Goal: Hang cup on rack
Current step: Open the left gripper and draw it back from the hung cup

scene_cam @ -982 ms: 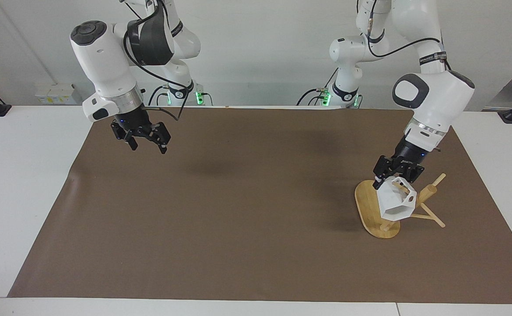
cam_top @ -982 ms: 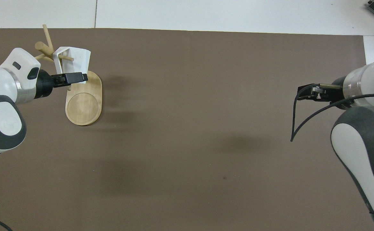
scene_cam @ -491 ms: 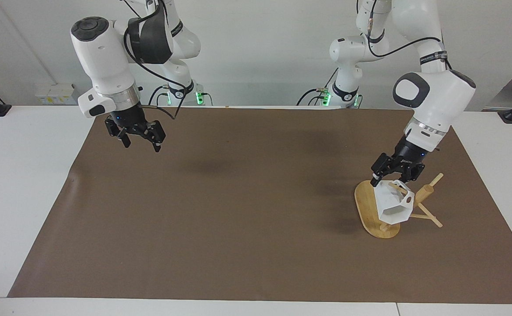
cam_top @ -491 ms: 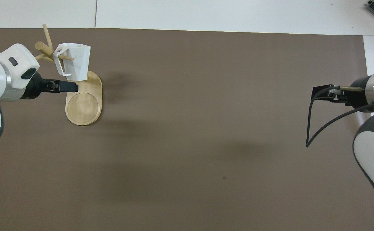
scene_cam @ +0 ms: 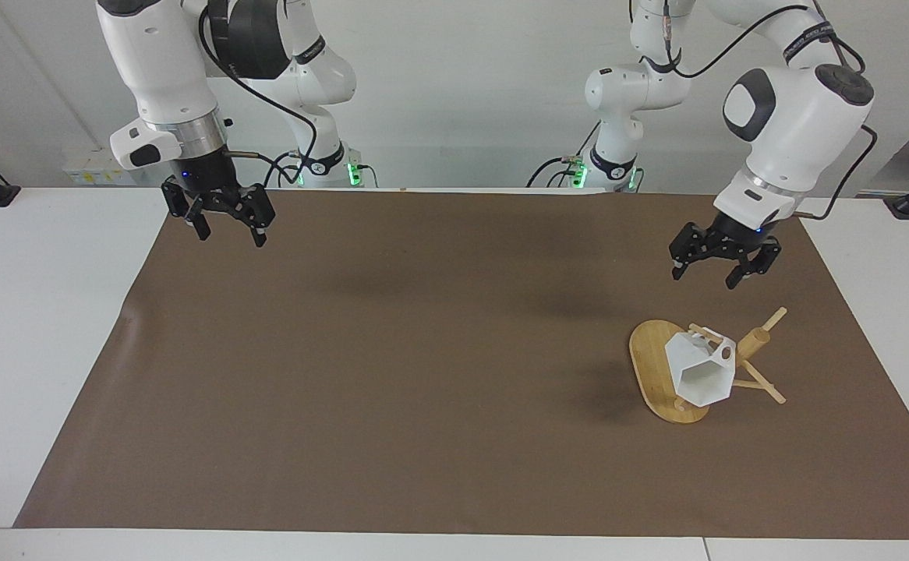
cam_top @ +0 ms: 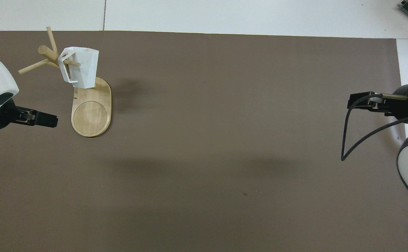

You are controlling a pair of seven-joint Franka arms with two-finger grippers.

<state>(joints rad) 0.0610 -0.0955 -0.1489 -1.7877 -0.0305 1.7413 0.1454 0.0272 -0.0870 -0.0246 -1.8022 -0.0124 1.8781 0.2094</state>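
above the mat, left gripper [scene_cam: 704, 270] hangs empty, spread; cup [scene_cam: 700, 370] on rack [scene_cam: 653, 362]; right gripper [scene_cam: 224, 226] likewise.

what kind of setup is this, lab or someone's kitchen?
Most likely a robotics lab bench, not a kitchen: two arms on a plain white table covered by a brown mat, bare wall, loose cabling. The only household items are the cup hanging on the rack.
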